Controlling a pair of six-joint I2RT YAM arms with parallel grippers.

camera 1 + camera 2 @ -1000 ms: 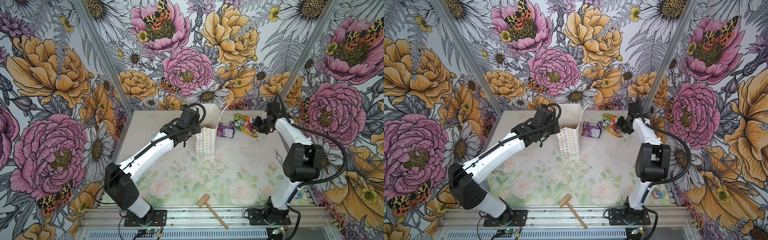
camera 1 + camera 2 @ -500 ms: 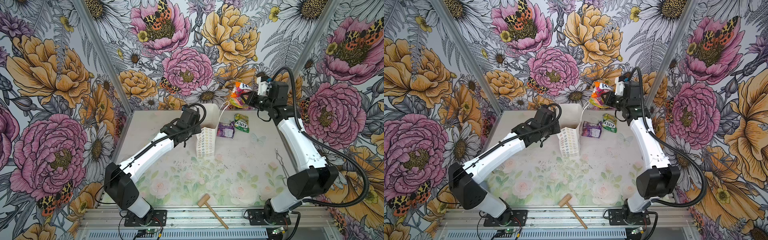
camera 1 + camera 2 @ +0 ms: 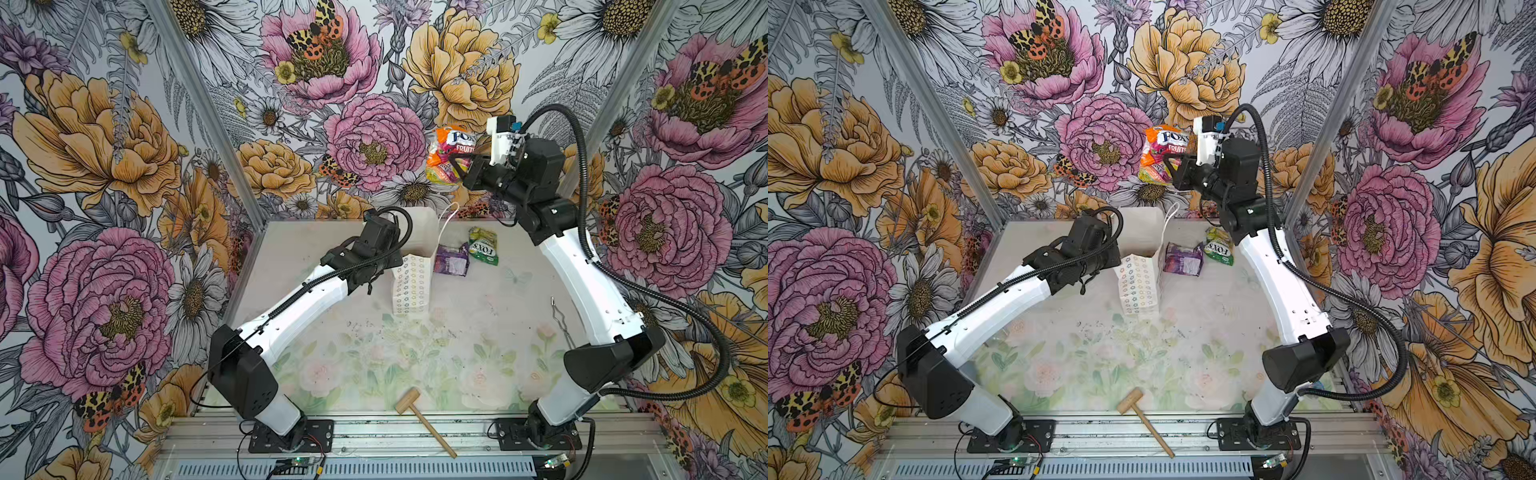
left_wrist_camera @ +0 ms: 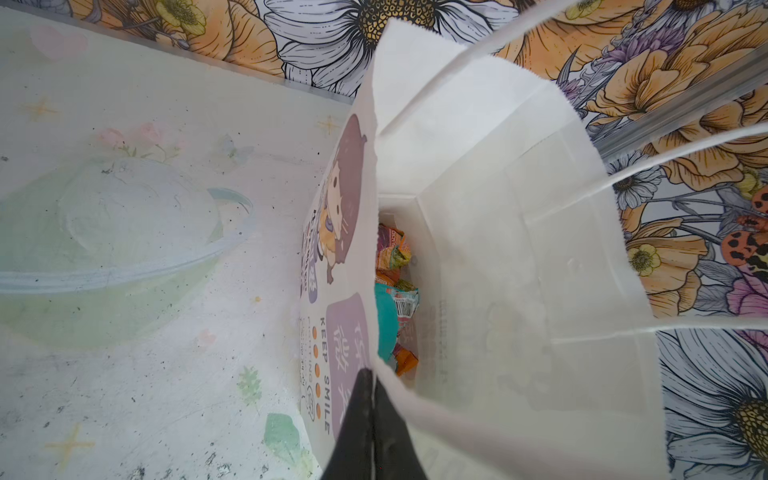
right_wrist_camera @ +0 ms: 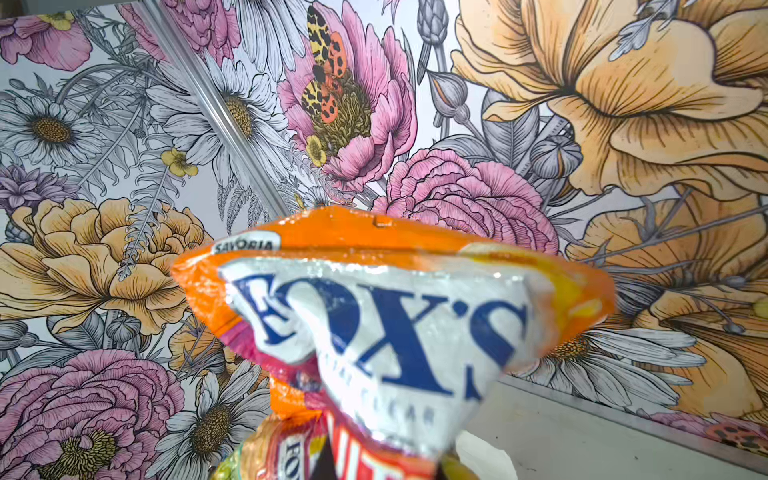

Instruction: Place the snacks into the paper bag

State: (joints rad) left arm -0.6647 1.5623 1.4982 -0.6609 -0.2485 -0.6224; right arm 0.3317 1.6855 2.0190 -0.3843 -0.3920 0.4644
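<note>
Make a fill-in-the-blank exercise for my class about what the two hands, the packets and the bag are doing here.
1. The right hand holds up a FOX'S packet whose top seal is ____.
2. The left hand is shut on the rim of the paper bag, which stands ____.
3. On the table beside the bag lie a purple packet and a ____ one.

Missing words: orange; upright; green.

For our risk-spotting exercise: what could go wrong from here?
1. The glossy orange FOX'S candy packet hangs high in the right jaws; released from there, it may miss the mouth of the tall white paper bag.
2. Only the left jaws pinch the bag's rim; a bump could topple it.
</note>
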